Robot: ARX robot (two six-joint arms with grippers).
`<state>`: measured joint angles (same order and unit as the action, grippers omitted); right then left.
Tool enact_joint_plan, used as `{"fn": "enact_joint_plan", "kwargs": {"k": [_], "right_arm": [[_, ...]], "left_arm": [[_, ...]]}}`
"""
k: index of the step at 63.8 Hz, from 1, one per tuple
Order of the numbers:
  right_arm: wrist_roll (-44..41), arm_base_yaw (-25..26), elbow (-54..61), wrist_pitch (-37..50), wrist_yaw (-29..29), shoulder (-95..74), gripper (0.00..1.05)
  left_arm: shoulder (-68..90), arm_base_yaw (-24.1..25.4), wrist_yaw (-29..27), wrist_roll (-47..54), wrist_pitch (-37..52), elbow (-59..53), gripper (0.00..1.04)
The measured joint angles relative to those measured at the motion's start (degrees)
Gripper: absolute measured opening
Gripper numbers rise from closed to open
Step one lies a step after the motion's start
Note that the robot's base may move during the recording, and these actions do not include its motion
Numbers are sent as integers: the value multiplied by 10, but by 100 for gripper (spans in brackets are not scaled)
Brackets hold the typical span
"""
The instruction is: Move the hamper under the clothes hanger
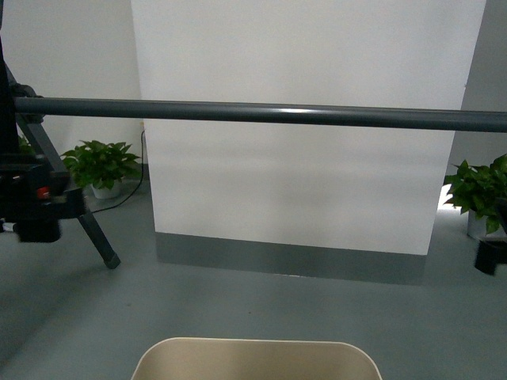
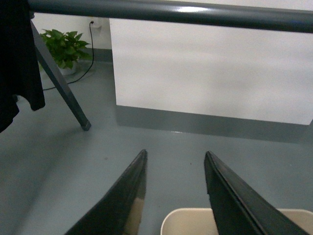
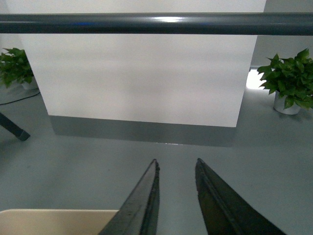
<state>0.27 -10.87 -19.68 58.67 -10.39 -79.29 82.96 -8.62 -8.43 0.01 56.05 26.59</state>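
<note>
Only the beige rim of the hamper (image 1: pixel 257 356) shows, at the bottom middle of the front view, on the grey floor short of the clothes hanger's bar. That dark grey round bar (image 1: pixel 261 113) crosses the whole view, with an angled leg (image 1: pixel 95 233) at the left. In the left wrist view my left gripper (image 2: pixel 175 152) is open and empty above the hamper's corner (image 2: pixel 190 223), the bar (image 2: pixel 171 12) ahead. My right gripper (image 3: pixel 176 160) is also open and empty, the hamper's rim (image 3: pixel 54 221) beside one finger and the bar (image 3: pixel 156 23) in front.
A white panel with a grey base (image 1: pixel 301 158) stands behind the bar. Potted plants sit at the left (image 1: pixel 99 166) and right (image 1: pixel 479 190). A black garment (image 2: pixel 19 58) hangs at the bar's left end. My arms' dark housings show at both edges of the front view.
</note>
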Motion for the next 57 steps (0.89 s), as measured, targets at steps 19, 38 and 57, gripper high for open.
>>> {"fn": "enact_joint_plan", "kwargs": {"k": [19, 38, 57], "right_arm": [[-2, 41, 94, -25, 38, 120, 2], [-3, 86, 160, -49, 95, 206, 2], [-2, 107, 186, -162, 103, 348, 2]], "left_arm": [[-117, 31, 31, -1, 4, -122, 3], [-226, 77, 81, -1, -39, -192, 3], [-323, 85, 84, -1, -82, -244, 3]]}}
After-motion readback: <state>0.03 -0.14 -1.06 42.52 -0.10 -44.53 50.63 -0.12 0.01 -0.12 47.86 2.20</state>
